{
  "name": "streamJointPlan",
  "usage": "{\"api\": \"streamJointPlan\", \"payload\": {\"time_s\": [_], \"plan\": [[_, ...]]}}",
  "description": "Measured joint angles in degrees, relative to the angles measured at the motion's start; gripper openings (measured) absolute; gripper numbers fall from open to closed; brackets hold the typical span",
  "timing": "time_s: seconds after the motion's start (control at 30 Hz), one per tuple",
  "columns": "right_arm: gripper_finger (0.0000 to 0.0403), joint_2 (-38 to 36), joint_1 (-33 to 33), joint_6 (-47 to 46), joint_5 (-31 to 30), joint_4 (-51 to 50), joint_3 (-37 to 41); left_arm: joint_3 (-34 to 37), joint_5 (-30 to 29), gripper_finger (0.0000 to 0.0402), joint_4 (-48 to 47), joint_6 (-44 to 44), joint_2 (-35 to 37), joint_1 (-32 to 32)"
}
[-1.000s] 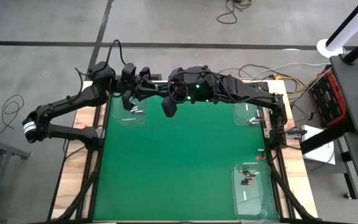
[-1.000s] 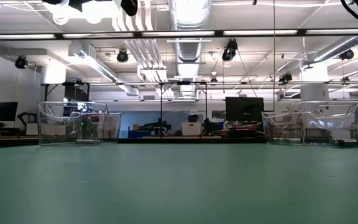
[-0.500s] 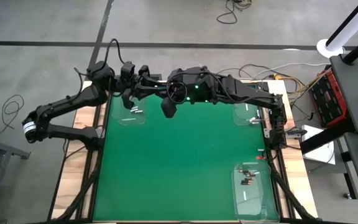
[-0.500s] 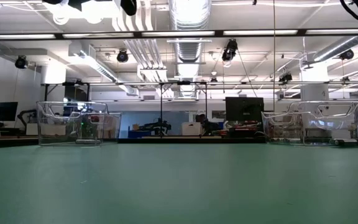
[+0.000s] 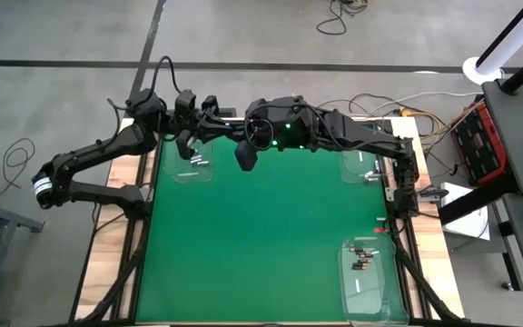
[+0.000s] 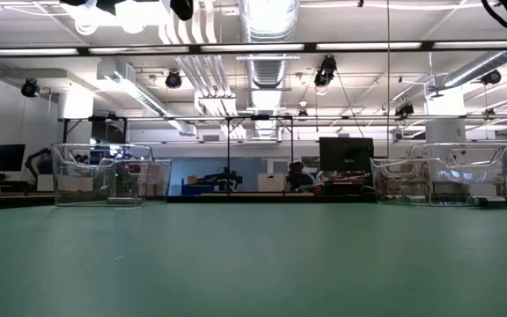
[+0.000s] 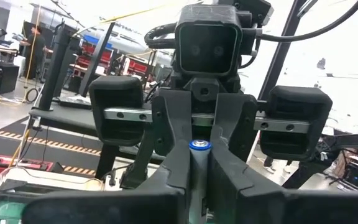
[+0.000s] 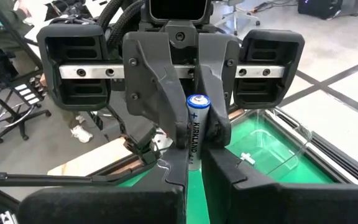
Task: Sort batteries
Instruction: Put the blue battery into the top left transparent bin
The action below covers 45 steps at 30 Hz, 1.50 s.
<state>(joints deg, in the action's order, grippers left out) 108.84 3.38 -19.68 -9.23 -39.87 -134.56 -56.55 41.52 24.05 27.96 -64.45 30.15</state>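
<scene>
A white battery (image 8: 194,127) stands gripped between both tools: the left tool (image 8: 188,134) and right tool (image 7: 199,163) face each other, both clamped on it. Below lies the green surface (image 5: 261,245); beyond, trays' batteries (image 5: 363,257) barely resolve.

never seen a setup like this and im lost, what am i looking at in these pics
This is a robot with two dark arms working over a green table. One picture looks straight down on it, one looks level across the tabletop into the room, and two come from cameras on the arms' wrists, each facing the other arm.

The left gripper and the right gripper meet nose to nose at the table's far edge, and both seem to pinch one battery, as in a handover.

Three clear trays sit on the table. The near right tray holds several loose batteries.
</scene>
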Motion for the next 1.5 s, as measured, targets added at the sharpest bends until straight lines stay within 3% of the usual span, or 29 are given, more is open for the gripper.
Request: {"api": "streamJointPlan", "payload": {"time_s": [0.1,0.27,0.33,0.43,0.5,0.6,0.67,0.73,1.13,1.5], "plan": [[0.0041,0.0,0.0,-2.0,-0.4,0.0,0.0,0.0,0.0,0.0015,0.0,-0.2,0.0,0.0],[0.0116,-0.2,0.0,-2.6,-1.6,-0.2,0.0,-0.6,0.2,0.0012,-3.3,-0.3,0.8,1.8],[0.0146,-0.9,0.0,-2.6,-1.5,-0.6,0.0,-2.6,0.1,0.0012,-10.7,-1.7,1.1,3.6],[0.0180,-2.5,0.0,-2.6,-1.5,-3.5,0.0,-7.9,-2.7,0.0012,-29.0,-9.0,1.2,6.3],[0.0196,-3.5,0.0,-2.8,-1.5,-7.1,0.0,-12.8,-8.9,0.0012,-44.0,-16.2,1.1,7.6],[0.0210,-4.3,0.0,-2.8,-1.5,-13.3,0.0,-20.0,-27.1,0.0012,-66.8,-25.2,-0.5,8.2],[0.0214,-4.5,0.0,-2.9,-1.5,-16.5,0.0,-22.5,-40.5,0.0012,-78.5,-26.2,-2.3,8.3],[0.0216,-4.6,-0.1,-3.1,-2.1,-18.6,0.0,-22.8,-46.7,0.0012,-85.1,-25.5,-3.7,8.3],[0.0206,-4.2,-0.1,-3.3,-2.9,-25.5,0.0,-7.2,-43.7,0.0012,-83.2,-26.7,-10.9,11.1],[0.0207,-4.3,-0.3,-7.0,-2.9,-31.2,0.0,-1.7,-43.9,0.0012,-77.3,-35.3,-19.6,16.6]]}}
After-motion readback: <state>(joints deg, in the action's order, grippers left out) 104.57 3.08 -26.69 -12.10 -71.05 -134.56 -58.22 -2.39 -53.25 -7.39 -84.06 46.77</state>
